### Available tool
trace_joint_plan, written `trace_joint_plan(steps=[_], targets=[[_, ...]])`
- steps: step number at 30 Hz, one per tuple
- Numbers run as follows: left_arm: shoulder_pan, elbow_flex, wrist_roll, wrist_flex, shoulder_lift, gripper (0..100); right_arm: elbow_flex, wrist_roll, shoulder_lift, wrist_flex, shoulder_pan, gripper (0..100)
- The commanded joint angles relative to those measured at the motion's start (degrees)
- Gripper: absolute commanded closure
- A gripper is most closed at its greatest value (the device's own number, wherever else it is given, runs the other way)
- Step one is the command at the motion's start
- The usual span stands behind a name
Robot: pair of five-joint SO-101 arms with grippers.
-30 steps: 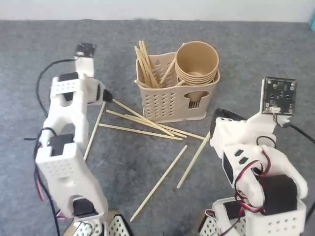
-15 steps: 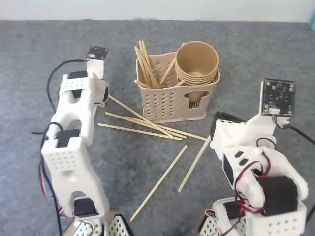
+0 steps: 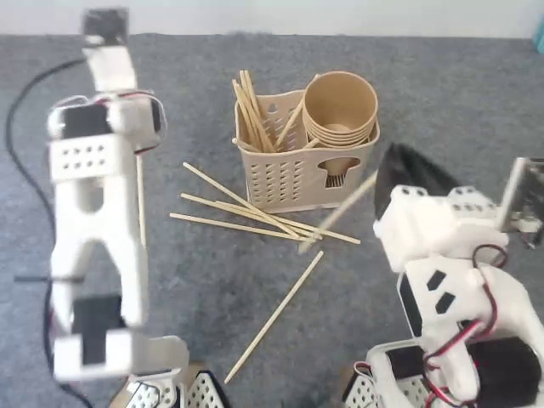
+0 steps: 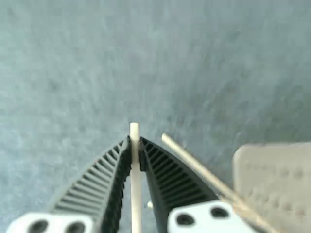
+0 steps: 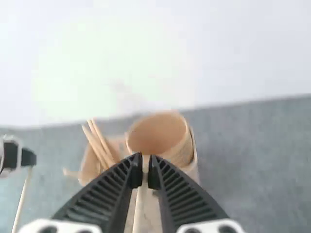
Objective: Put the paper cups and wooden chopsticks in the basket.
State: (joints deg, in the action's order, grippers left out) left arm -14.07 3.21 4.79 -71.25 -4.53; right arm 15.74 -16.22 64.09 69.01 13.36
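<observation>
Gripping chopstick (image 4: 134,167) in left gripper (image 4: 135,141), long axis along jaws

Grey carpeted surface (image 3: 442,93); white wall (image 3: 340,15) along far edge.

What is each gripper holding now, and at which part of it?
The left gripper grips a wooden chopstick close to one end; the tip just passes the fingertips. The right gripper grips a second chopstick at its end.
</observation>
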Motion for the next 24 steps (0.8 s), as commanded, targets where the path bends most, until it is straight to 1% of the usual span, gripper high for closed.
trace_joint_plan(steps=[1, 3, 5, 8, 11, 13, 16, 20, 22, 24], targets=[[-0.3, -0.1, 6.1, 5.0, -12.9, 99, -2.2, 0.7, -0.9, -10.3, -0.8, 99.1], [-0.4, -3.0, 9.1, 9.1, -18.2, 99, -0.8, 0.4, -0.5, -16.9, -0.7, 99.1], [-0.3, -6.8, 10.6, 12.5, -23.7, 99, 0.3, 0.4, -0.7, -24.2, -0.4, 99.1], [0.1, -12.5, 11.2, 17.1, -32.4, 99, 1.0, 0.5, -1.5, -34.7, -0.4, 99.1], [0.2, -16.6, 11.3, 21.5, -39.9, 99, 1.2, 0.8, -4.5, -41.8, -0.7, 99.1], [0.2, -18.3, 11.3, 23.7, -44.0, 99, 1.2, 0.8, -7.6, -43.9, -0.7, 99.1], [2.4, -19.6, 11.3, 25.4, -47.1, 99, 1.2, 0.5, -13.1, -44.2, -0.5, 99.1], [3.9, -19.6, 11.3, 26.1, -47.6, 99, 1.6, 0.4, -19.8, -44.1, -0.4, 99.1], [3.9, -19.6, 11.9, 28.7, -47.6, 99, 1.6, 0.4, -22.5, -44.1, -0.4, 99.1], [3.8, -19.6, 14.2, 31.1, -47.6, 99, 1.6, 0.4, -24.9, -44.1, -0.3, 99.1]])
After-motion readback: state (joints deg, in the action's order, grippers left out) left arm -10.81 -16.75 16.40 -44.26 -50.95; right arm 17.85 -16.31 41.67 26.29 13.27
